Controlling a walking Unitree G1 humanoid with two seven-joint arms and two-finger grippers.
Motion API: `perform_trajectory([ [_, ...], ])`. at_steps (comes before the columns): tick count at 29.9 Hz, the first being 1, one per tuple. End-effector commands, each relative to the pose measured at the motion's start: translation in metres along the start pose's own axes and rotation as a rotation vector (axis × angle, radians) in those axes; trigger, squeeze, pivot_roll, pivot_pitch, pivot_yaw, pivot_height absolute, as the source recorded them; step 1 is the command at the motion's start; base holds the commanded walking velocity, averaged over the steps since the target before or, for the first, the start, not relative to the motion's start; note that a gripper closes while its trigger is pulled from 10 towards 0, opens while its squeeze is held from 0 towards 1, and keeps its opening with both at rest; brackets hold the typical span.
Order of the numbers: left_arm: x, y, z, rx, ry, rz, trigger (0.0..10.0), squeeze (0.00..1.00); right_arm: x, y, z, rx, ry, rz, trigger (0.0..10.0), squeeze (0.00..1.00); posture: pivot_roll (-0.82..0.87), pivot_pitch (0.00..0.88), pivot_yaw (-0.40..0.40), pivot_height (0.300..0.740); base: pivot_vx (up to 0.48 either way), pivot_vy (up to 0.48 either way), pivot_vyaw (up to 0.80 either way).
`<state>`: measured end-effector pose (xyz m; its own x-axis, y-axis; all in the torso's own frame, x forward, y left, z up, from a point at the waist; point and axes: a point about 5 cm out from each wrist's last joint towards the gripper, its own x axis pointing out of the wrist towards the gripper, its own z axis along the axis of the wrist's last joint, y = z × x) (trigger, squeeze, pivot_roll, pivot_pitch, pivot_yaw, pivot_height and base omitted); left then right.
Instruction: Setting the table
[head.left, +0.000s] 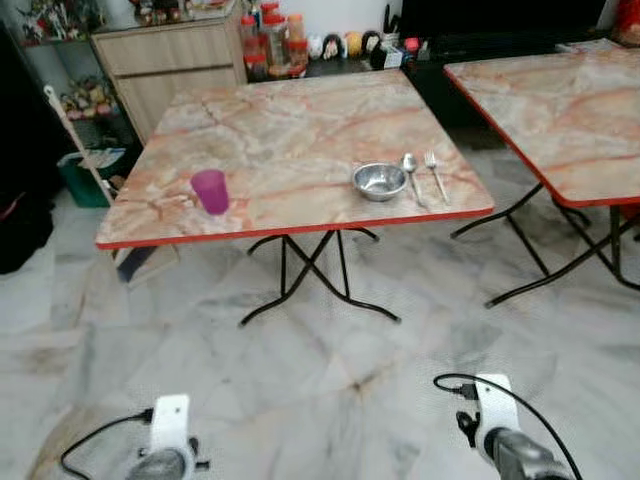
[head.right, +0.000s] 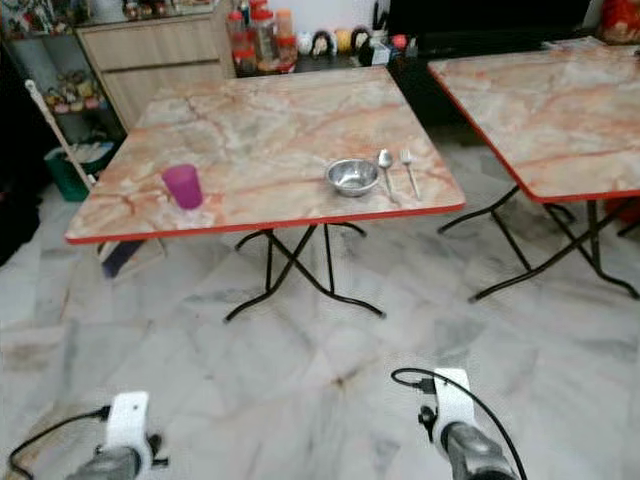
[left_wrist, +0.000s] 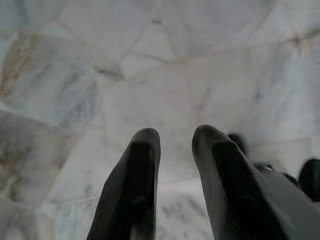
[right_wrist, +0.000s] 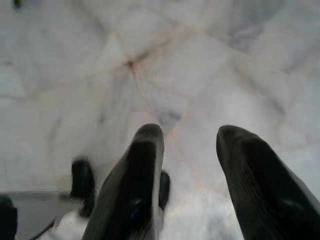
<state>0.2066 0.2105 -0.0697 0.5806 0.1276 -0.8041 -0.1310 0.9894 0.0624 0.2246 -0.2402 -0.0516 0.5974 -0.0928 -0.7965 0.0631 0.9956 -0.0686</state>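
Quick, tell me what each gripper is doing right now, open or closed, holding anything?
Left gripper: open, holding nothing, hanging over the floor.
Right gripper: open, holding nothing, hanging over the floor.

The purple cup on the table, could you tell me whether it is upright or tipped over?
Upright: the purple cup stands on its base, mouth upward.

A folding table (head.left: 290, 140) with a marbled top and red edge stands on a pale marble floor (head.left: 300, 380). Near its front edge sit a purple cup (head.left: 210, 191) at the left and, well apart at the right, a steel bowl (head.left: 379, 181), with a spoon (head.left: 411, 174) and fork (head.left: 435, 175) just beside it.
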Motion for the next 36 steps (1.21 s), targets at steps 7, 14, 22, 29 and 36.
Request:
perform_trajectory([
  [7, 0.001, 0.007, 0.015, 0.013, -0.035, 0.025, 10.0, 0.00, 0.000, 0.000, 0.000, 0.007, 0.002, -0.001, 10.0, 0.00, -0.08, 0.000, 0.065, 0.736, 0.000, 0.000, 0.00],
  [14, 0.001, 0.015, 0.022, 0.013, -0.050, 0.035, 10.0, 0.00, 0.000, 0.000, 0.001, 0.009, -0.001, -0.001, 10.0, 0.00, -0.08, 0.000, 0.065, 0.736, 0.000, 0.000, 0.00],
  [22, 0.001, 0.014, 0.019, 0.008, -0.048, 0.037, 10.0, 0.00, 0.000, 0.000, 0.003, 0.007, -0.010, -0.005, 10.0, 0.00, -0.09, 0.000, 0.066, 0.736, 0.000, 0.000, 0.00],
  [29, 0.001, 0.014, 0.020, -0.001, -0.055, 0.038, 10.0, 0.00, 0.000, -0.001, 0.005, 0.008, -0.019, -0.008, 10.0, 0.00, -0.08, 0.000, 0.066, 0.736, 0.000, 0.000, 0.00],
  [36, 0.001, 0.016, 0.019, 0.000, -0.054, 0.042, 10.0, 0.00, 0.000, -0.001, 0.004, 0.014, -0.020, -0.009, 10.0, 0.00, -0.08, 0.000, 0.063, 0.736, 0.218, 0.000, 0.00],
])
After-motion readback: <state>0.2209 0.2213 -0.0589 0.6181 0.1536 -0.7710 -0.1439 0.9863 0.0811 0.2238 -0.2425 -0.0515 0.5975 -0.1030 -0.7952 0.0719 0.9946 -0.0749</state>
